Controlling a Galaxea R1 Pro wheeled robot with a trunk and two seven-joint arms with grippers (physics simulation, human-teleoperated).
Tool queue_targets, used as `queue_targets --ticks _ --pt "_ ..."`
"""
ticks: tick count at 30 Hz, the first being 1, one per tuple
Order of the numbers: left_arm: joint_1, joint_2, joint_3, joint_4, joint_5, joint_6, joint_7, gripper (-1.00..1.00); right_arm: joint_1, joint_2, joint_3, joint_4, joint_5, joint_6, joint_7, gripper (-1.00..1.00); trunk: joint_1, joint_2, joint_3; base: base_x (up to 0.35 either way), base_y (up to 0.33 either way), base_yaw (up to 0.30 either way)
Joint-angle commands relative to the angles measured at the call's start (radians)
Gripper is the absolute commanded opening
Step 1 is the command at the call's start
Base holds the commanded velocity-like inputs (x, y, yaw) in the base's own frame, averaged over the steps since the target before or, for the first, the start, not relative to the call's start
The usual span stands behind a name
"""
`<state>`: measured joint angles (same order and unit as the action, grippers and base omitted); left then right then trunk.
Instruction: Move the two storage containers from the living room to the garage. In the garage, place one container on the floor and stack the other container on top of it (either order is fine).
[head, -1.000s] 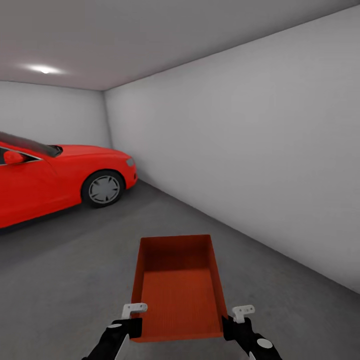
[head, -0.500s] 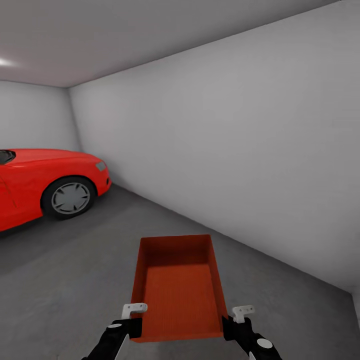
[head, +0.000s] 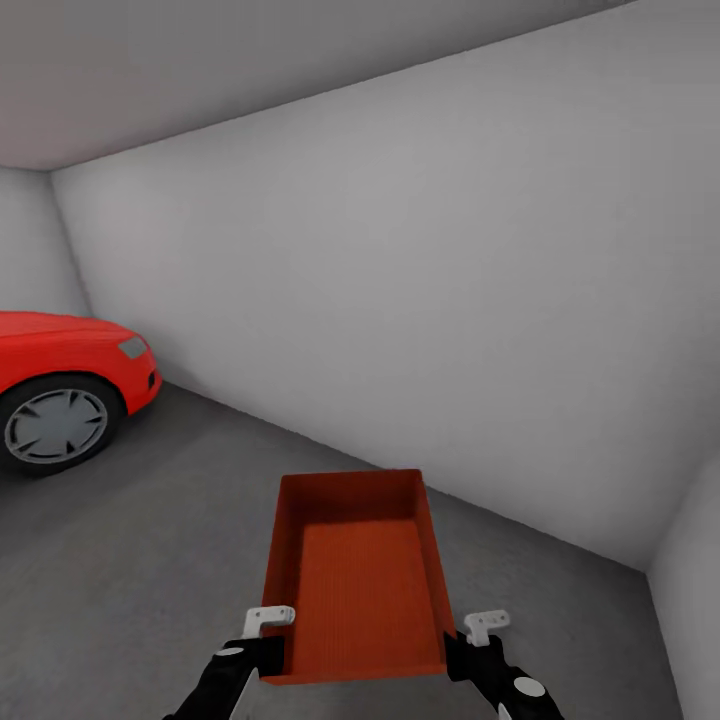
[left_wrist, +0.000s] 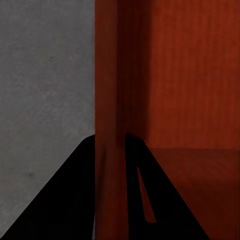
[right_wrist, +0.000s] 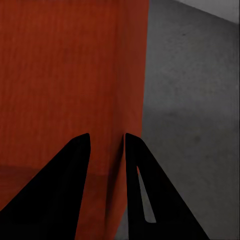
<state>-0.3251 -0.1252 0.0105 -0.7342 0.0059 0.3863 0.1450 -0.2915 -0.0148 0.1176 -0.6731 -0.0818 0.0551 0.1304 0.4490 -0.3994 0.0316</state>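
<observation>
one storage container (head: 357, 575) hangs between our two claws, open side up and empty; we count no second one. our left gripper (left_wrist: 110, 142) is clamped on its left wall near the close corner, one finger inside and one outside, and our right gripper (right_wrist: 106, 142) pinches the right wall the same way. under both claws lies the dark grey floor (head: 140, 560), bare on either side of the bin and beyond its far edge. ahead of the claws a white wall (head: 420, 300) runs slantwise, meeting a second wall at a corner to the right of our right claw, so room is tight there. well to the left of our left claw stands one red car (head: 60, 385), its nose and one wheel showing, with wide open floor between it and us
</observation>
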Motion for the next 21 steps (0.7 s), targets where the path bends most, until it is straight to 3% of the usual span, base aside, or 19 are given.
queue_targets --ticks 1,21 --pt "0.0 0.05 0.012 -0.001 -0.02 0.01 0.021 -1.0 0.0 -0.002 0.016 -0.003 0.003 -0.012 0.017 -1.0 0.001 -0.001 0.0 0.327 -0.124 -0.276" --pt "0.0 0.05 0.012 -0.001 -0.02 0.01 0.022 -1.0 0.0 -0.002 0.016 -0.003 0.004 -0.012 0.017 -1.0 0.001 -0.001 0.005 0.324 -0.154 -0.289"
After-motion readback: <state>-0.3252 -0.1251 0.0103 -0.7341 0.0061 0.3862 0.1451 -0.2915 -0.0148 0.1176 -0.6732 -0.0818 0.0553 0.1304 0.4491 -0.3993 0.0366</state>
